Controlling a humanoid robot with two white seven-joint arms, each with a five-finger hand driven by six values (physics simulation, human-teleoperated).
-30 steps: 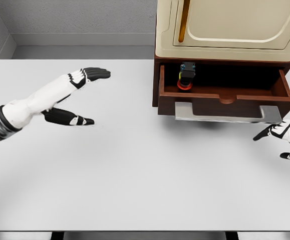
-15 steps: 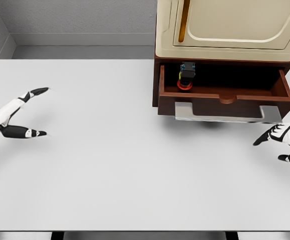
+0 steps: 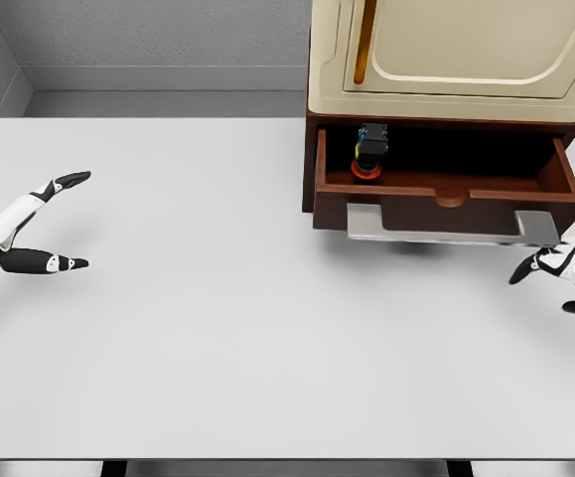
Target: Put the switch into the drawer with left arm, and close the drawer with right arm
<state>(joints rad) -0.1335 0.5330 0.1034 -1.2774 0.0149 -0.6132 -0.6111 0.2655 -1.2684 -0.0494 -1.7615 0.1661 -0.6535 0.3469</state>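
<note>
At the table's (image 3: 217, 348) nine o'clock edge, our left hand (image 3: 31, 224) had drawn back from centre, fingers spread and empty. The switch (image 3: 369, 151) already lay in the open drawer (image 3: 446, 194), at its left end, so placement looked complete. Our right hand (image 3: 565, 273), fingers loosely open and holding nothing, sat at four o'clock from the drawer's handle (image 3: 446, 231), near it, not touching. The cabinet (image 3: 446, 55) stood above; nothing blocked the push.

One switch (image 3: 369, 151), one open drawer (image 3: 446, 199), one cabinet (image 3: 456, 55), two hands
</note>
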